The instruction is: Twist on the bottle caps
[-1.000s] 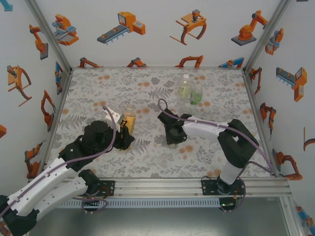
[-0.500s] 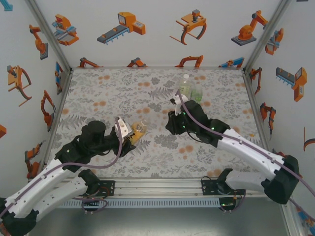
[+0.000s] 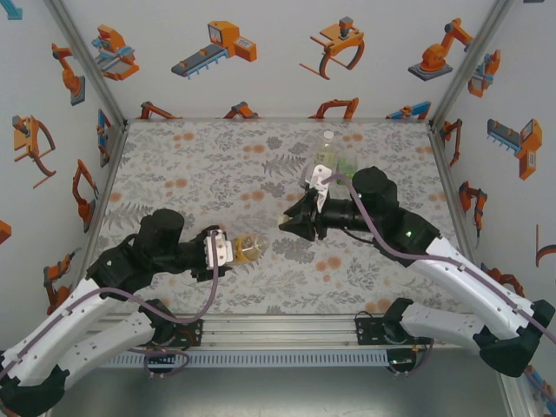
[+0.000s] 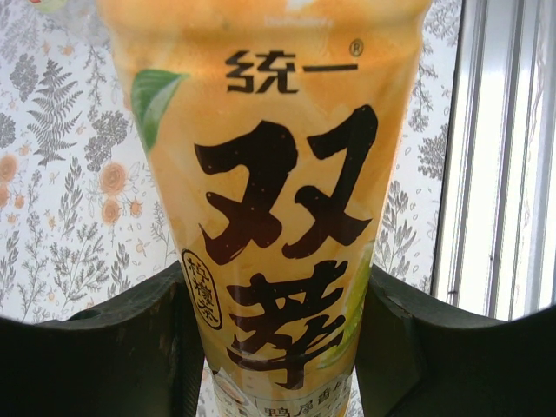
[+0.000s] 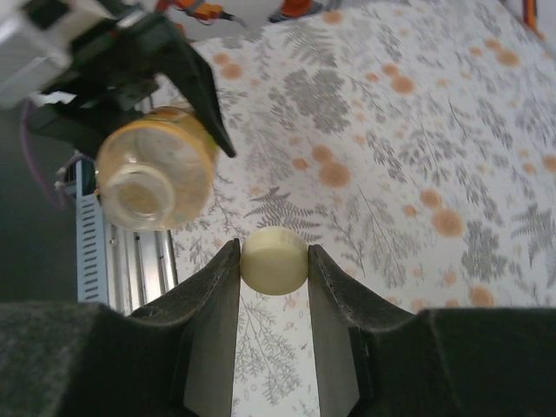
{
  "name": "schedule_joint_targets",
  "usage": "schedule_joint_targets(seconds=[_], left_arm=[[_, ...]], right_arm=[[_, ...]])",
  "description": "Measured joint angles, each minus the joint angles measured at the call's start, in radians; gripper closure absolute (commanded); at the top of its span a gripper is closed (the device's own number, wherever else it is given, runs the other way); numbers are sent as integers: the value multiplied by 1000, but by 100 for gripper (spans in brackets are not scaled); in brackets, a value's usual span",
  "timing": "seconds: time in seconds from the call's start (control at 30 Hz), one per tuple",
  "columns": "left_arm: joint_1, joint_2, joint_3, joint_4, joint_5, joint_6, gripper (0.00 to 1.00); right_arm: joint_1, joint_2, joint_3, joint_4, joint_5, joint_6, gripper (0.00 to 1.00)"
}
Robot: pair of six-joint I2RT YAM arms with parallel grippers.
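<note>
Left hand around open amber bottle

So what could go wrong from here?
1. The cap is held only at the fingertips of the right gripper, so it may slip, or meet the mouth of the tilted amber bottle crooked.
2. The clear bottle and the green bottle stand just behind the right wrist and might get knocked.

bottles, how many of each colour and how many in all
amber bottle: 1
clear bottle with pale label: 1
green-tinted bottle: 1
total: 3
</note>
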Motion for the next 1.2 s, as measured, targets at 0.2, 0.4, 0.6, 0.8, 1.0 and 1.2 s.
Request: schedule_joint_targets(seconds=[0.2,0.4,0.6,0.8,1.0,1.2], left_arm=[[0,21,15,-55,-19,37,100],[0,18,16,-72,-22,48,100],[0,18,16,-86,-27,50,100],[0,18,16,-94,-28,50,100],[0,18,16,-95,-35,50,100],[-1,18,16,-93,-35,50,100]], right_arm=[[71,-2,1,5,-83,-183,100],[113,31,3,-5,-87,-297,100],[133,65,12,-13,-87,-333,100],[156,69,16,-13,-87,-348,100],[164,73,23,-32,-90,-352,100],[173,75,28,-52,-110,-359,100]])
